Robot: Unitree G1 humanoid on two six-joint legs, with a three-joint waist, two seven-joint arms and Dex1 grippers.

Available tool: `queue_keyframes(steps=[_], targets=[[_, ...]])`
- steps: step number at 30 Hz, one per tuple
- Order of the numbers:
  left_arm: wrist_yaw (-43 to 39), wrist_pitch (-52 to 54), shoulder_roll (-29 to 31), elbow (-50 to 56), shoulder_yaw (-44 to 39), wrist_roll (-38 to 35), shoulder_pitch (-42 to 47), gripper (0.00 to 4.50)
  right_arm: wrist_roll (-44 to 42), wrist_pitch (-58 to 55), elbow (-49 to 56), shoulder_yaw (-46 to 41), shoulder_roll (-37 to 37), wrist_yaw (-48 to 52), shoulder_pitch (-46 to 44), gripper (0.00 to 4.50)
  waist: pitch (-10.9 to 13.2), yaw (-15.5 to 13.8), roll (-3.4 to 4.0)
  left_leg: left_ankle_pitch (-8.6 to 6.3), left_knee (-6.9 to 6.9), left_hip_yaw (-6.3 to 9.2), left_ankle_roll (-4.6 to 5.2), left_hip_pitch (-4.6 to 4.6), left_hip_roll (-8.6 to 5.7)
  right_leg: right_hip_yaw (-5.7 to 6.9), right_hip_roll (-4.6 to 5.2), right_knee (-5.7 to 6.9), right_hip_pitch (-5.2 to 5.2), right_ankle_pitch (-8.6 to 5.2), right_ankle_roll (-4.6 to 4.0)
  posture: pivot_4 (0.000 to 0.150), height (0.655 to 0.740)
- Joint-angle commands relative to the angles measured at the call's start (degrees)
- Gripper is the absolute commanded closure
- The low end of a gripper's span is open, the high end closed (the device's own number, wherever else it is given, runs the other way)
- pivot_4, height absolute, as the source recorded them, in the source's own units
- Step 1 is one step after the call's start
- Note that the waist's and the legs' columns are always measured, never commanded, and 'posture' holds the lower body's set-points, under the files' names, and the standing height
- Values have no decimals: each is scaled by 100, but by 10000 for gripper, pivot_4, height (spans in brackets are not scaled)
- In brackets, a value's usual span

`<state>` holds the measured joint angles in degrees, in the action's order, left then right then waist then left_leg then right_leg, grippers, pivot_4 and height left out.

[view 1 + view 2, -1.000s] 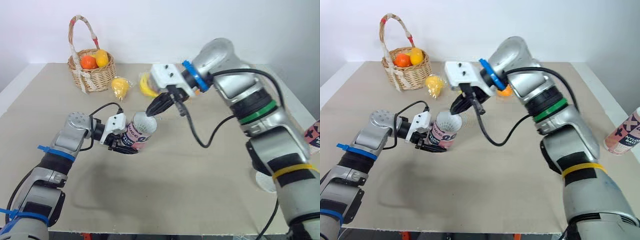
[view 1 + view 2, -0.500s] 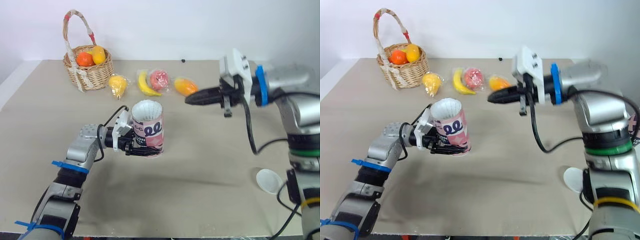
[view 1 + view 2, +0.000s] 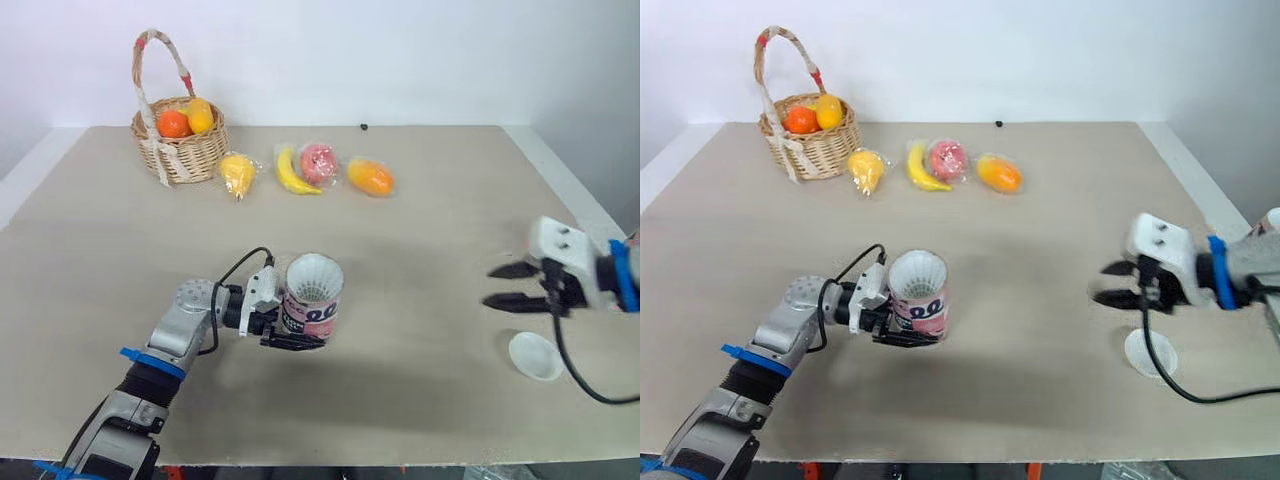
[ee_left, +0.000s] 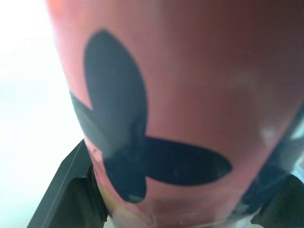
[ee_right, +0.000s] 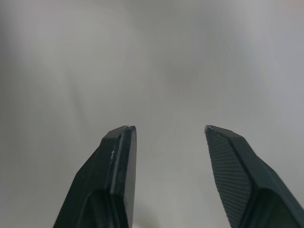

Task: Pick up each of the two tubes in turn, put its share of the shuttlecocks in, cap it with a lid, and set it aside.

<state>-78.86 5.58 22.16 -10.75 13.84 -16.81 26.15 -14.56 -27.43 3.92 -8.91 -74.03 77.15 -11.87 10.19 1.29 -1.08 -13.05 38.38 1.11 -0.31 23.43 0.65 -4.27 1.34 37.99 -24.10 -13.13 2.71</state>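
while upright on the table (image 3: 430, 210), tube (image 3: 312, 302) tight in left pincer (image 3: 298, 332); right pincer (image 3: 490, 286) agape, well apart, near lid (image 3: 535, 356)

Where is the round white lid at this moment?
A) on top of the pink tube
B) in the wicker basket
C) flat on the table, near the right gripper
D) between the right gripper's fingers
C: the round white lid lies flat on the beige table beside the open right gripper, which holds nothing.

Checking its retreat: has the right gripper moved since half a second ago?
Yes. The open right gripper has drawn back from beside the orange fruit to near the white lid.
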Motion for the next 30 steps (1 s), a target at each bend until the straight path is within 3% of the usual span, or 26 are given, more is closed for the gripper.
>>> queue_keyframes(steps=[1, 6, 12, 25, 27, 28, 30], targets=[[132, 113, -34, 317, 109, -23, -125, 15122, 252, 583, -881, -62, -299, 233, -63, 18900, 0, 10, 1, 0, 0, -7, 0, -4, 0, -5, 1, 0, 1, 1, 2, 1500, 7298], [274, 47, -84, 544, 77, -72, -218, 15122, 466, 892, -2100, 397, -253, 539, -635, 18900, 0, 40, 0, 0, -2, -21, 0, -13, 4, -17, -5, 0, 0, 6, 3, 1500, 7298], [445, -204, -117, 420, -34, -53, -140, 15122, 773, 985, -2810, 953, 42, 633, -1051, 18900, 1, 66, -1, 0, -7, -20, 0, -12, 3, -23, -10, 1, -2, 9, 9, 1500, 7298], [507, -617, -90, 36, -95, -66, -71, 15122, 949, 754, -3038, 1392, 400, 779, -1096, 18900, 1, 66, 0, 0, -6, -24, 0, -12, -1, -36, -10, 1, -2, 15, 27, 1500, 7298], [497, -653, -110, -57, -121, -77, -29, 15122, 951, 688, -3042, 1426, 449, 825, -1109, 23849, 1, 66, 0, 0, -5, -23, -1, -12, -1, -36, -10, 1, 0, 16, 28, 1500, 7298], [489, -674, -119, -104, -130, -77, -4, 15122, 946, 662, -3035, 1441, 463, 870, -1112, 24024, 1, 66, 0, 0, -5, -23, -1, -12, -1, -35, -10, 1, 0, 16, 28, 1500, 7298], [469, -729, -140, -204, -147, -79, 50, 15122, 919, 650, -2983, 1441, 475, 942, -1093, 34074, 1, 66, 0, 0, -5, -21, -1, -12, -1, -35, -12, 1, 0, 16, 29, 1500, 7298]])
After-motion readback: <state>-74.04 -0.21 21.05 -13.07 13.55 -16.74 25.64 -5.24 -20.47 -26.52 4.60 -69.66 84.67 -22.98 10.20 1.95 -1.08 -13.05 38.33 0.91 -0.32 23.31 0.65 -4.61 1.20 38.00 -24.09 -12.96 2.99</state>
